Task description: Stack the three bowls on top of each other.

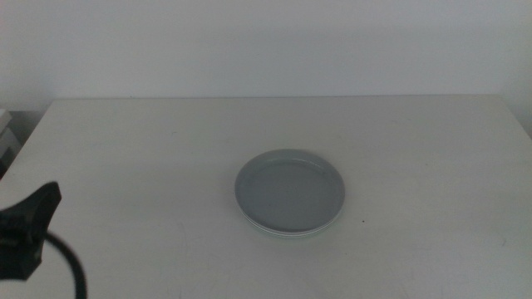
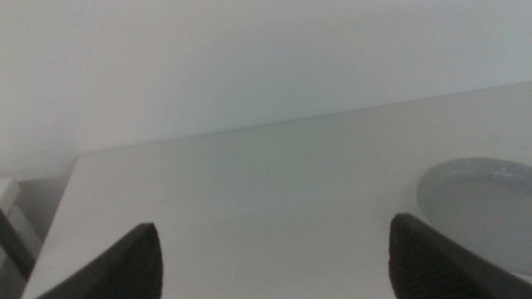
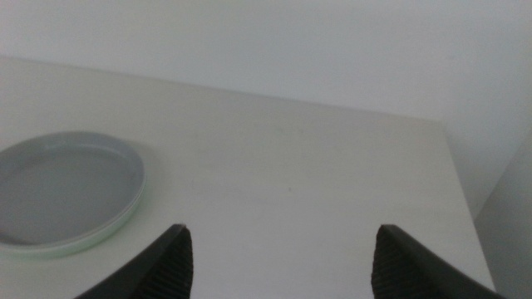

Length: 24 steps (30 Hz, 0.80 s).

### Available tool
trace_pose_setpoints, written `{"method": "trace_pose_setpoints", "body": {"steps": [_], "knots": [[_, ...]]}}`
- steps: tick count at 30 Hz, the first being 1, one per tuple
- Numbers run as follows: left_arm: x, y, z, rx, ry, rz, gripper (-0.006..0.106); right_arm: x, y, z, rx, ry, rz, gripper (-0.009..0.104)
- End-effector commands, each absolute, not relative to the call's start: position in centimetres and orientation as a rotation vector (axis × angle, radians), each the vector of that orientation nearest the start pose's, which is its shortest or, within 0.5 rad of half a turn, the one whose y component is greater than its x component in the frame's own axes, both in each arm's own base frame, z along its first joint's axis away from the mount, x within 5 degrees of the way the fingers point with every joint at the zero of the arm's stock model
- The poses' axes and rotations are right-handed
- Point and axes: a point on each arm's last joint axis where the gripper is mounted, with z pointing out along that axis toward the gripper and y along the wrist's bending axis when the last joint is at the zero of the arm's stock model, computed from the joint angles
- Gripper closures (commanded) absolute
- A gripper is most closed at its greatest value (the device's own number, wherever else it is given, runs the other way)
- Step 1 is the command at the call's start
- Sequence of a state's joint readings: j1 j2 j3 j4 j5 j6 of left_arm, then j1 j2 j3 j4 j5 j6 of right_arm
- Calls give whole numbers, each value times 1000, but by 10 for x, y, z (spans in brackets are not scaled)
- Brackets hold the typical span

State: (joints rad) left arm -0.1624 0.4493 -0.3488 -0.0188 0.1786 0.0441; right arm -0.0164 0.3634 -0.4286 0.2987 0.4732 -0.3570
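Observation:
A light grey bowl (image 1: 289, 189) sits on top of a stack in the middle of the table. The rim of a pale green bowl (image 1: 291, 234) peeks out beneath it; the grey bowl covers the rest of the stack. The left wrist view shows the grey bowl (image 2: 486, 208) off to one side of my left gripper (image 2: 274, 266), which is open, empty and well clear of it. In the right wrist view my right gripper (image 3: 278, 266) is open and empty too, with the grey bowl (image 3: 62, 183) and the green rim (image 3: 104, 235) lying beside it, apart.
The white table (image 1: 150, 149) ends at a pale wall behind. My left arm (image 1: 29, 228) shows dark at the near left corner of the middle view. The right arm is out of that view. A table edge (image 3: 453, 166) runs close to the right gripper.

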Motion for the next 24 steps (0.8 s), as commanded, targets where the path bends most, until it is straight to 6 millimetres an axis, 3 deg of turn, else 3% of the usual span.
{"method": "trace_pose_setpoints", "body": {"steps": [1,7,16,20,24], "knots": [[95,-16,291,127,1652,-132,-5,79,8,307,-136,1729,9,40],[69,-8,263,41,1581,-129,-5,65,4,279,-87,1580,-32,40],[54,-5,218,2,1524,-126,-5,56,4,210,-87,1642,-29,40],[55,-5,199,-1,1547,-123,-5,56,4,197,-86,1655,-29,40],[55,-5,199,1,1557,-124,-5,54,4,190,-94,1662,-30,40]]}}
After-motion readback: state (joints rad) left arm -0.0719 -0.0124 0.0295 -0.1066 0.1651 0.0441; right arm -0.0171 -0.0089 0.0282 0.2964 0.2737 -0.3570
